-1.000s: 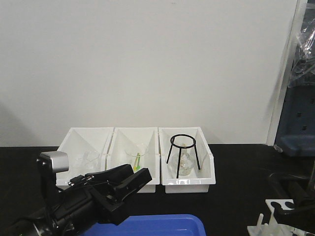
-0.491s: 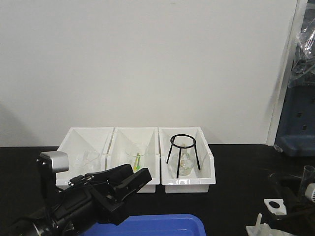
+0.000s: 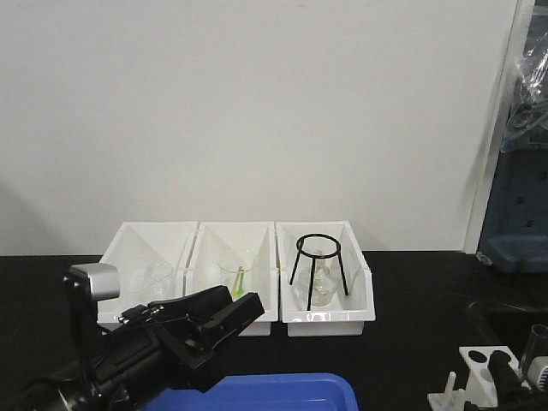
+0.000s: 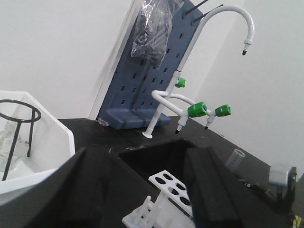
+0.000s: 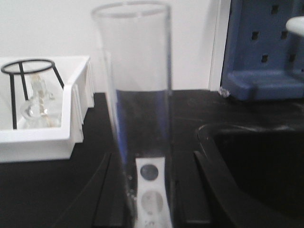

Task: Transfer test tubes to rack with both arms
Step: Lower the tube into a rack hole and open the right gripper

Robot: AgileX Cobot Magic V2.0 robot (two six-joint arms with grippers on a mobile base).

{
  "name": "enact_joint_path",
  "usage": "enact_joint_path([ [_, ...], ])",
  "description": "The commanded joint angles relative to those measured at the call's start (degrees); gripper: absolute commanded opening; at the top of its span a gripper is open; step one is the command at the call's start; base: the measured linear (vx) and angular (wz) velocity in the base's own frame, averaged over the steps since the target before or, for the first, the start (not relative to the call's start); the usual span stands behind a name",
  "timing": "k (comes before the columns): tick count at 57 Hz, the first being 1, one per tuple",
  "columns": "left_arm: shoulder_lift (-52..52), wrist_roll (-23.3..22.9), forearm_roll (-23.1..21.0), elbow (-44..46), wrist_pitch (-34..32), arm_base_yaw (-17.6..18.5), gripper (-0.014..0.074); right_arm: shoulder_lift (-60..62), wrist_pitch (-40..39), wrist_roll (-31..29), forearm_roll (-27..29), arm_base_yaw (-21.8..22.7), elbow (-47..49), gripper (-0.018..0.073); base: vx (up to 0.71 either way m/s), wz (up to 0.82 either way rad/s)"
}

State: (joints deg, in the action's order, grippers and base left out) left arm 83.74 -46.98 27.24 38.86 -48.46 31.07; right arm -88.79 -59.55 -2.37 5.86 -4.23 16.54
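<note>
1. Test tube (image 5: 137, 95) is clamped low on its body by the right gripper (image 5: 151, 161), whose fingers are closed against the glass on either side.
2. Its long axis is vertical. The open mouth points up, and the lower end is hidden between the fingers.
3. In the front view it stands just to the right of the rack (image 4: 172, 186), with its mouth above the rack's top. In the right wrist view the rack's round holes show through the glass, below and beyond the tube.
4. The coming move seems to turn on that offset: bring the tube's lower end over a free hole, keep the axis plumb, then lower it.
5. The right arm is the nearer one. The left gripper (image 4: 140, 152) hangs well to the left of the rack, fingers spread wide and holding nothing.
</note>
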Motion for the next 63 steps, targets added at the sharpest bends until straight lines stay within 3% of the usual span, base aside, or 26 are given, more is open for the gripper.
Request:
enact_joint_path([
  [1, -1.82, 0.17, -1.92, 1.68, -4.30, -0.02, 0.0491, -0.95, -7.19, 0.04, -0.83, 0.22, 0.92, -0.0006, 0.00, 0.00],
  [11, -1.82, 0.17, -1.92, 1.68, -4.30, -0.02, 0.0491, -5.63, -12.89, 0.04, -0.87, 0.22, 0.92, -0.0006, 0.00, 0.00],
  [22, -1.82, 0.17, -1.92, 1.68, -4.30, -0.02, 0.0491, -9.30, -13.34, 0.04, -0.87, 0.22, 0.92, 0.0002, 0.00, 0.00],
  [31, -1.82, 0.17, -1.92, 1.68, -4.37, -0.02, 0.0491, -9.66, -14.92, 0.04, -0.87, 0.22, 0.92, 0.0057, 0.00, 0.00],
  [42, -1.82, 0.17, -1.92, 1.68, -4.37, -0.02, 0.0491, -9.66, -14.89, 0.28, -1.04, 0.22, 0.92, 0.0227, 0.00, 0.00],
  [55, -1.82, 0.17, -1.92, 1.68, -4.31, -0.02, 0.0491, -9.61, -13.30, 0.28, -1.04, 0.22, 0.92, 0.0528, 0.00, 0.00],
  [63, -1.82, 0.17, -1.92, 1.68, -4.31, -0.02, 0.0491, -6.05, -9.42, 0.28, -1.49, 0.22, 0.92, 0.0582, 0.00, 0.00],
])
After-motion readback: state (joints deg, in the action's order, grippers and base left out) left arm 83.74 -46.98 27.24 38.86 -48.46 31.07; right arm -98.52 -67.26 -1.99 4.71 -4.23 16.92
